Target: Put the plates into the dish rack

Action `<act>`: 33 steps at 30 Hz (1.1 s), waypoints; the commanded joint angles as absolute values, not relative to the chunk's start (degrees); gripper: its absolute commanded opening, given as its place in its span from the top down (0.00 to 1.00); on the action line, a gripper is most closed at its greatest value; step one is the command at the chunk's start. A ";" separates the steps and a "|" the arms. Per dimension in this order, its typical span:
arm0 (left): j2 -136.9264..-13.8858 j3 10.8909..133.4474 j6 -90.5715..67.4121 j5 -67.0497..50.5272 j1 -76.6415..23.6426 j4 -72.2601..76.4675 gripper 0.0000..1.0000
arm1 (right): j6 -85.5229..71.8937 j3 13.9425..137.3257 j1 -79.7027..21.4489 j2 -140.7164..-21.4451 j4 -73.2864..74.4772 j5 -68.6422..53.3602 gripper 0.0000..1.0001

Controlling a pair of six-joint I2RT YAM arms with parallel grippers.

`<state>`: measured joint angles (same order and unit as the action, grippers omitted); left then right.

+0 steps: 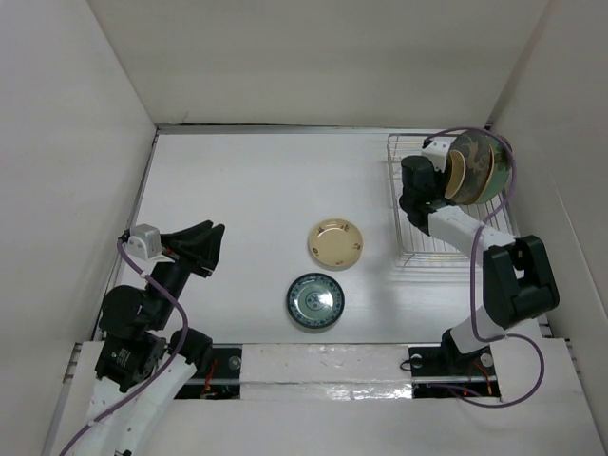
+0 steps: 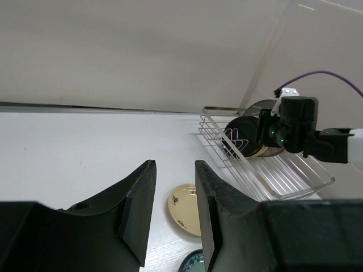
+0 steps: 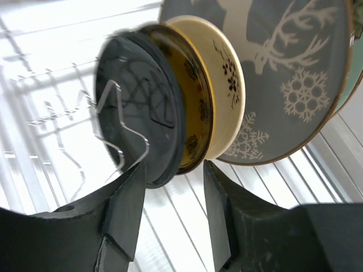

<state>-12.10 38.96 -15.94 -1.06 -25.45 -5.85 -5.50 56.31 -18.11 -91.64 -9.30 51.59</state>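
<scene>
Though the dish rack (image 1: 418, 245) holds plates (image 1: 472, 168), two lie apart.

You're working inside a pale enclosure with 3 walls. Ahead of the left gripper (image 2: 174, 170), the white table (image 2: 68, 147) runs flat to the back wall (image 2: 142, 51), and a dark seam (image 2: 85, 106) marks where they join. The left wall (image 1: 57, 142) stands close on that gripper's left, and the right wall (image 1: 570, 104) is well off to its right. The light is soft and even, the shadows are faint, and there is glare on the glossy strip (image 1: 323, 361) behind the gripper.
</scene>
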 commanded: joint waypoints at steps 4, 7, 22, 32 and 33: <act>-13.62 38.85 -15.91 -0.44 -25.75 -3.34 0.69 | -9.76 57.57 -22.49 -81.48 -8.17 41.95 0.52; -14.24 38.94 -15.82 -0.53 -25.75 -3.43 0.69 | -7.83 57.56 -26.27 -80.33 -7.22 31.27 0.84; -17.14 38.93 -15.91 0.44 -24.17 -3.34 0.69 | 7.64 77.68 -33.57 -105.63 17.66 -6.77 0.37; -17.93 39.02 -15.91 0.70 -24.17 -3.34 0.69 | 9.93 83.41 -28.48 -114.26 21.97 -9.04 0.24; -17.93 39.02 -15.82 0.53 -24.17 -3.43 0.69 | 10.11 83.32 -27.78 -114.43 22.15 -10.27 0.24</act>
